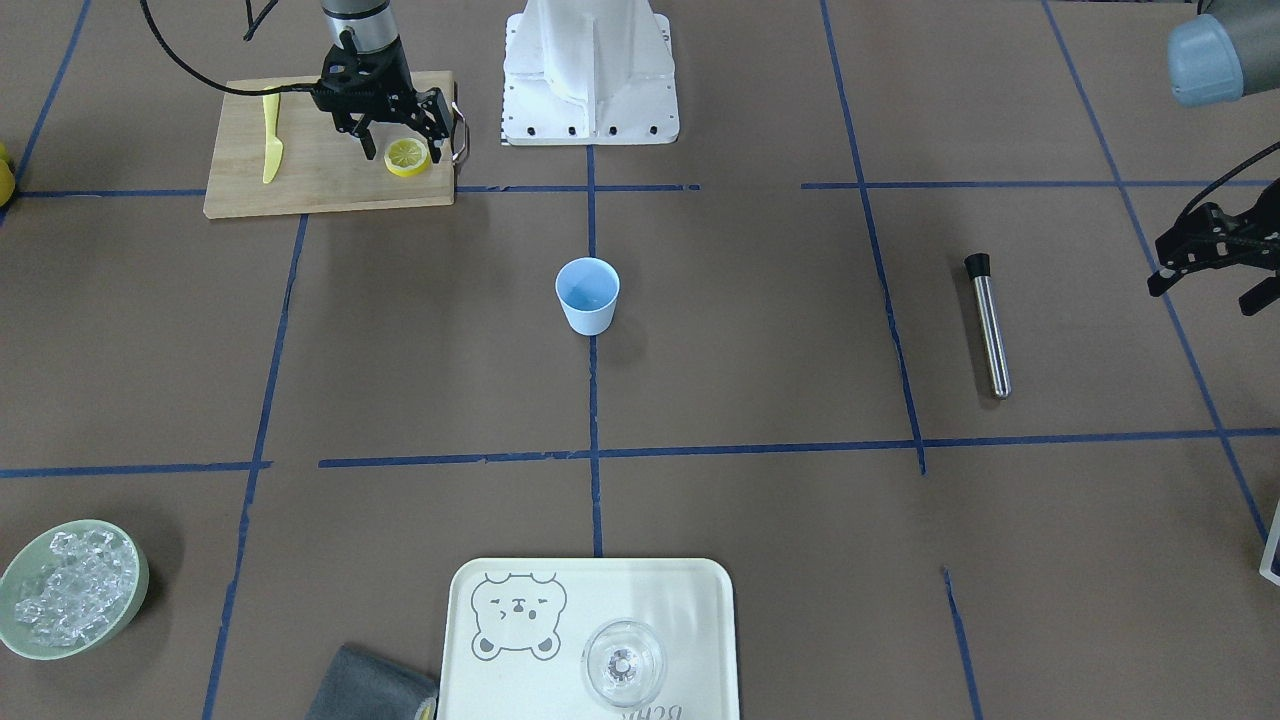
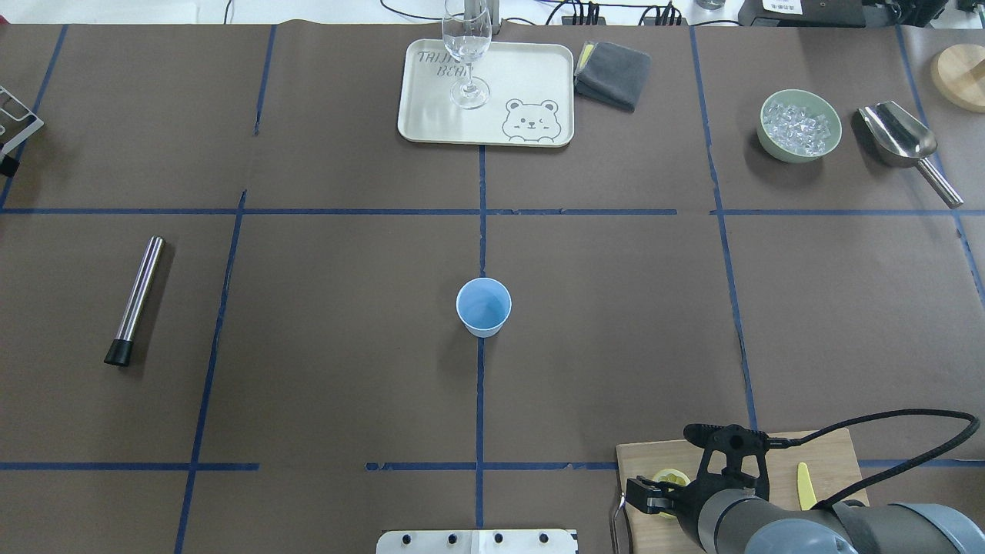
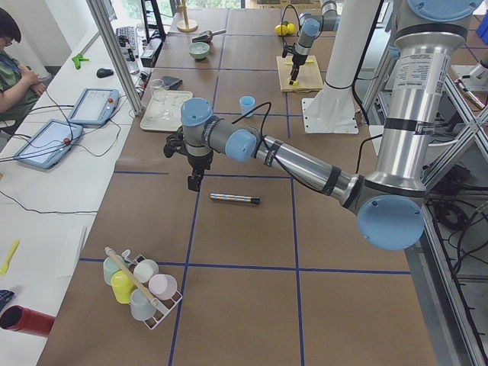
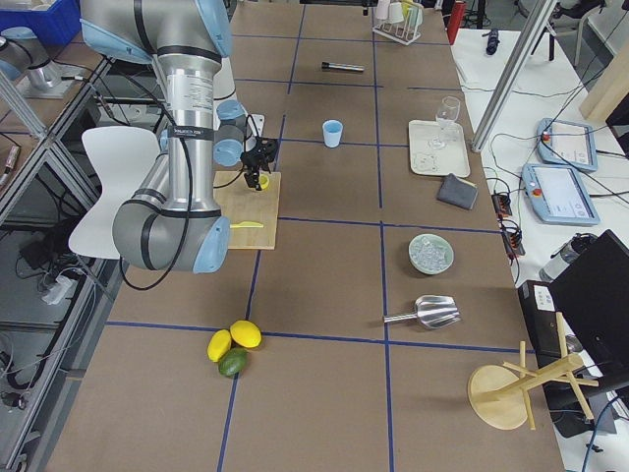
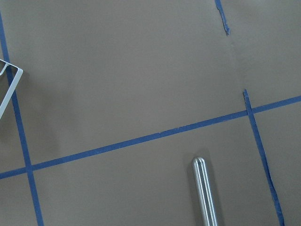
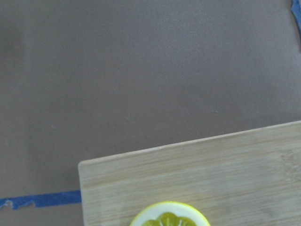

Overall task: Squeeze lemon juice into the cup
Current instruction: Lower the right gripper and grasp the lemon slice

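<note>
Now, closest to the robot's base we see a wooden cutting board point(image 1: 320, 175) on the brown surface point(image 1: 750, 350), at the robot's right side. The lemon slice point(image 1: 408, 156) lies flat on this board, near the corner that points to the middle of the surface. The right hand point(image 1: 400, 145) hangs low over the board with its fingers spread apart, one on each side of the slice, so it is released and grasps nothing. We cannot tell if a finger touches the slice. A yellow knife point(image 1: 271, 140) lies on the same board, apart from the slice.

Further out, the light-blue cup point(image 1: 587, 295) stands upright in the middle of the surface, well apart from the board. At the robot's left side the left hand point(image 1: 1205, 295) hovers above the surface, also with fingers apart and holding nothing, near a metal tube point(image 1: 990, 330) that lies flat.

Farthest from the robot we see a pale tray point(image 1: 600, 590) with a glass point(image 1: 623, 662) on it, and a green bowl point(image 1: 142, 585) of ice.
</note>
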Motion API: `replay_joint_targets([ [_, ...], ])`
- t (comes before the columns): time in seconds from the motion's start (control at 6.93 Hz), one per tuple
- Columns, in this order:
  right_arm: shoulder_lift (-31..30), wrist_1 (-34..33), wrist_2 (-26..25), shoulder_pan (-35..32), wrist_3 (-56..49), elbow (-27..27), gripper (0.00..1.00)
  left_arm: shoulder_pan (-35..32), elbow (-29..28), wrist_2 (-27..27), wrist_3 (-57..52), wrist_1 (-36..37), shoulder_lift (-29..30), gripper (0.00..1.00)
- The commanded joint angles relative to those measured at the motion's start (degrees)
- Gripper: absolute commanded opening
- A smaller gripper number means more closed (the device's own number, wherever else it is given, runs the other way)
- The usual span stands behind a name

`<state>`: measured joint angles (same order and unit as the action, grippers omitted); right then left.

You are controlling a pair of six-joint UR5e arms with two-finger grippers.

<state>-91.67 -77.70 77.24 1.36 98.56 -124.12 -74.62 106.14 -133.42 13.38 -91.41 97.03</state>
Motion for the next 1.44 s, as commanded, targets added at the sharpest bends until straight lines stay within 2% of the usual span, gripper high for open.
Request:
replay_joint_targets([
  [0.0, 0.0, 0.0, 0.1, 0.75, -0.03, 0.19, 1.0, 0.09, 0.12, 0.0, 0.07, 0.0, 0.0, 1.0],
  [0.29, 0.0, -0.09, 0.28, 0.92, 0.06, 0.28, 1.0, 0.0, 0.03, 0.0, 0.07, 0.0, 0.0, 1.0],
  [0.43, 0.0, -0.09, 0.37, 0.92, 0.06, 0.37, 0.9, 0.0, 0.03, 0.0, -0.02, 0.0, 0.0, 1.0],
  [0.58, -0.09, -0.09, 0.46, 0.92, -0.03, 0.37, 0.67, 0.0, 0.03, 0.0, -0.02, 0.0, 0.0, 1.0],
  [1.01, -0.09, 0.0, 0.55, 0.84, -0.03, 0.19, 0.31, 0.09, -0.15, 0.0, -0.11, -0.09, 0.0, 1.0],
  [1.15, -0.09, 0.0, 0.63, 0.75, -0.12, -0.16, 0.24, 0.09, -0.23, 0.0, -0.11, -0.09, 0.0, 1.0],
  [1.3, -0.09, 0.0, 0.81, 0.66, -0.12, -1.12, 0.22, 0.09, -0.23, 0.0, -0.11, -0.09, 0.0, 1.0],
])
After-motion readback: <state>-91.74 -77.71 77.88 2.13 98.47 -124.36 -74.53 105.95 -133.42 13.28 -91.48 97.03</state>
